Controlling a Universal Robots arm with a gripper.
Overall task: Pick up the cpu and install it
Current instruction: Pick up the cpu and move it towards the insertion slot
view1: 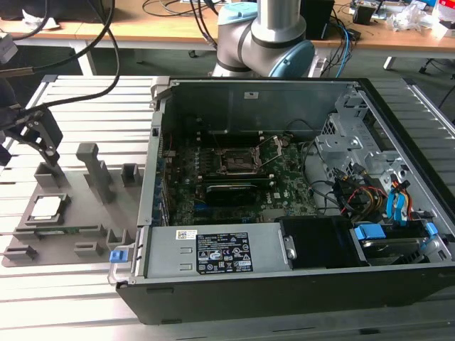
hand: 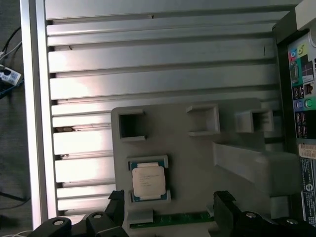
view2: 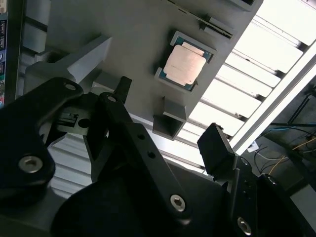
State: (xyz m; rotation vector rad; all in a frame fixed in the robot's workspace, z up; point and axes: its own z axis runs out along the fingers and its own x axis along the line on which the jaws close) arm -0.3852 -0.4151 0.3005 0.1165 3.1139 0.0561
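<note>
The cpu (view1: 46,207) is a small square chip with a silvery top. It lies in a framed pocket of the grey holder plate (view1: 85,213) at the exterior view's left, beside the open computer case. Both wrist views show the cpu (view2: 184,65) (hand: 147,180) lying flat in its pocket. My gripper (view1: 30,144) hangs above the plate, a little beyond the cpu and apart from it. In both wrist views the gripper (view2: 169,111) (hand: 170,203) is open, its black fingers (hand: 224,205) spread wide with nothing between them. The dark socket (view1: 238,161) sits on the motherboard inside the case.
A thin green memory stick (hand: 170,217) lies in a slot of the plate next to the cpu. Grey posts and small pockets (view1: 94,170) rise from the plate. The case wall (view1: 153,142) stands just to the plate's right. Everything rests on a slatted metal table (hand: 148,64).
</note>
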